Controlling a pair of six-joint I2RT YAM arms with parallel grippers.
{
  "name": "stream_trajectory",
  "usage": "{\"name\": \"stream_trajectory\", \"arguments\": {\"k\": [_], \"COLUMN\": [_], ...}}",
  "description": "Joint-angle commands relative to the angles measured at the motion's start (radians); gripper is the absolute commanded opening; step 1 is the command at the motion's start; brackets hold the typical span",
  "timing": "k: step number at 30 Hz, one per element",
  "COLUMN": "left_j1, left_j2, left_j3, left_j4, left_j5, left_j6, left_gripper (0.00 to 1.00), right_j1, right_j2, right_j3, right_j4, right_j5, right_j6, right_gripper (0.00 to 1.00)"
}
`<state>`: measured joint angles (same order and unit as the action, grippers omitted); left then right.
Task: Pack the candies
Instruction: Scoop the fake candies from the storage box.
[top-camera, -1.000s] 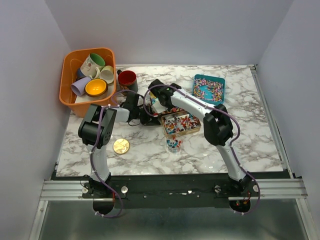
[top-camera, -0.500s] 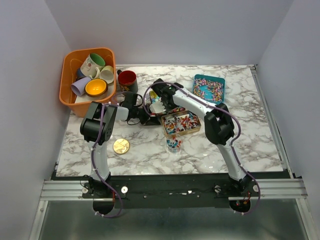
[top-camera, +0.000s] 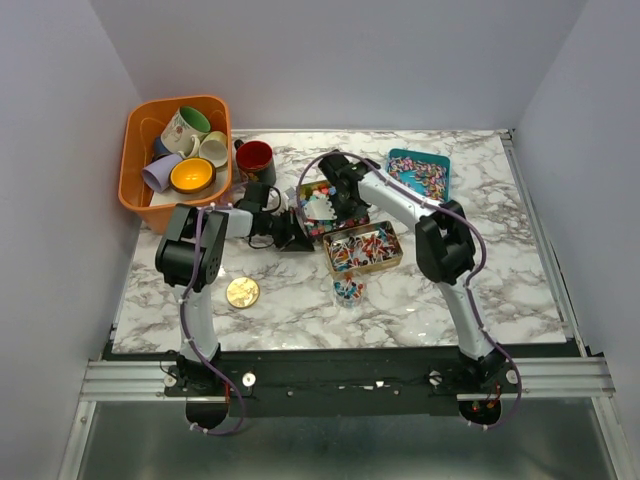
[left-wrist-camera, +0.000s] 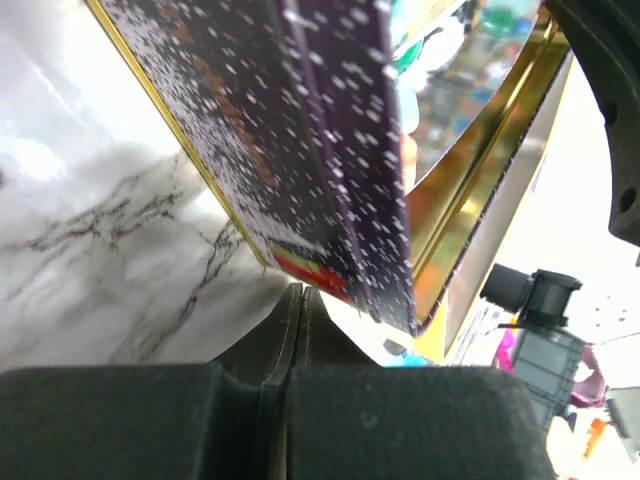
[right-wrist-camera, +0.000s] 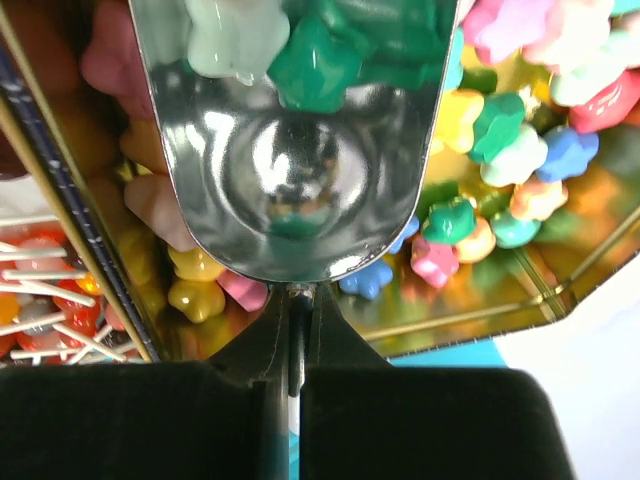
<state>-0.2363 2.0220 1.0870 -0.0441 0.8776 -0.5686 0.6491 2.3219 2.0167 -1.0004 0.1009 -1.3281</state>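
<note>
Right pincer pinches scoop | lowered into tilted tin just behind lollipop tin, left pincer shut empty by its corner | candies scooped, transfer next

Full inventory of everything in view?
basket: 1, orange, far left corner
mugs: several, mixed colours, in basket
red mug: 1, on table beside basket
teal tin: 1, far right
star tin: 1, purple and gold, centre
lolly tin: 1, gold, nearer than star tin
cup: 1, clear, near centre
lid: 1, gold, round, near left
scoop: 1, steel, over star tin
candies: many, mixed colours, in tins, cup, scoop
table: 1, white marble
left tool: black, shut empty by star tin corner
right tool: black, shut on scoop handle
</note>
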Motion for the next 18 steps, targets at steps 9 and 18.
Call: {"name": "stream_trajectory", "arguments": {"k": [9, 18], "left_j1": [0.028, 0.032], "left_j2": [-0.112, -0.152], "left_j3": [0.142, 0.223], "left_j4": [-0.375, -0.537], "left_j5": [-0.04, -0.045], "left_j6": [0.312, 0.435], "left_gripper": [0.05, 0.22], "right_j1": [-0.054, -0.104], "right_j2": [-0.071, -0.079], "right_j3": [-0.082, -0.067], "right_j4": [-0.078, -0.095], "right_j5": [-0.264, -0.302], "right_j6": [-0.008, 0.015], "right_gripper": [0.01, 0.01]}}
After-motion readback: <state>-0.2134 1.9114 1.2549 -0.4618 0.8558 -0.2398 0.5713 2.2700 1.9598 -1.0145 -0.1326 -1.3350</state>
